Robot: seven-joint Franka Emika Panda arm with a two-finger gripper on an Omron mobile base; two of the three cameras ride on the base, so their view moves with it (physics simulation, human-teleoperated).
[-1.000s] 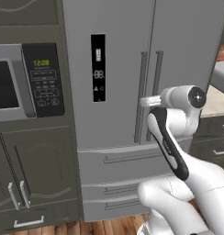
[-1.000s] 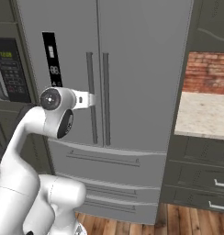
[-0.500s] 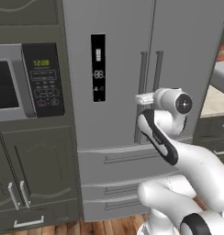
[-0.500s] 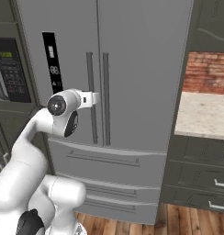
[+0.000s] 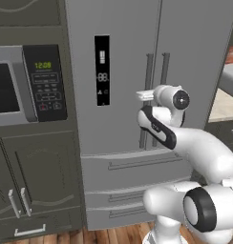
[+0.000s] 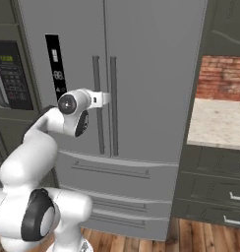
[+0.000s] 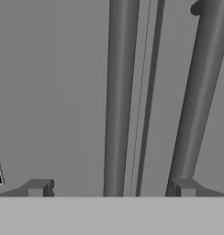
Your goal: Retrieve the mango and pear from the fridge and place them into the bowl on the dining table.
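The tall grey fridge (image 5: 123, 71) stands straight ahead with both doors shut, so the mango and the pear are hidden behind them. The bowl and the dining table are out of view. My gripper (image 5: 143, 96) hovers at mid-height right in front of the two bar handles (image 6: 96, 78). In the hand view the gripper (image 7: 111, 188) is open, its two dark fingertips (image 7: 38, 188) set wide apart. The left door's handle (image 7: 117, 92) runs up between them and the right door's handle (image 7: 198, 92) rises just past the right tip. Nothing is held.
A dark microwave (image 5: 23, 83) sits in the cabinet left of the fridge, with cabinet doors (image 5: 37, 176) below it. Fridge drawers (image 5: 132, 164) lie under the doors. To the right are a stone counter (image 6: 218, 120) before a brick wall and dark drawers (image 6: 210, 197).
The hand has swung forward and slightly left, closing in on the fridge's door handles. The jaws stayed open and the doors stayed shut.
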